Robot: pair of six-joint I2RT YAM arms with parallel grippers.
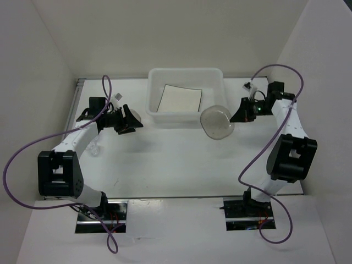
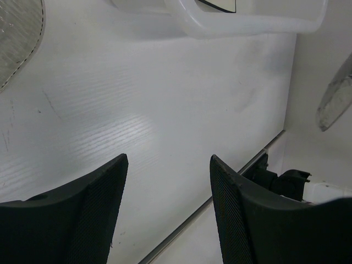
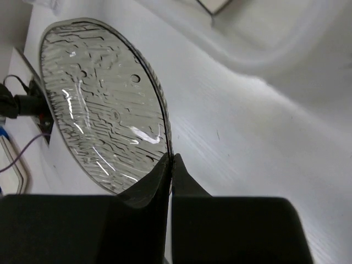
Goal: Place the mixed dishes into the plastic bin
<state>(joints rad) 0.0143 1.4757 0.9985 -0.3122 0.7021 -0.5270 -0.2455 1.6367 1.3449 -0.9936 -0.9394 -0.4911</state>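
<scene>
The plastic bin [image 1: 155, 93] stands at the back middle of the table, with the square white plate [image 1: 180, 99] lying flat inside it. My right gripper [image 1: 234, 116] is shut on the rim of a round greyish translucent saucer [image 1: 216, 122], held on edge above the table just in front of the bin's right corner. In the right wrist view the fingers [image 3: 171, 157] pinch the saucer [image 3: 104, 104]. My left gripper [image 1: 131, 122] is open and empty [image 2: 168, 159]. A second saucer [image 1: 135, 115] lies beside it [image 2: 16, 38]. A small clear glass cup [image 1: 94, 147] stands near the left arm.
White walls close in the table on the left, back and right. The bin's front wall [image 2: 247, 22] shows ahead of the left gripper. A purple cable [image 1: 16, 159] loops beside each arm. A metal strip [image 1: 78, 91] runs along the table's left edge.
</scene>
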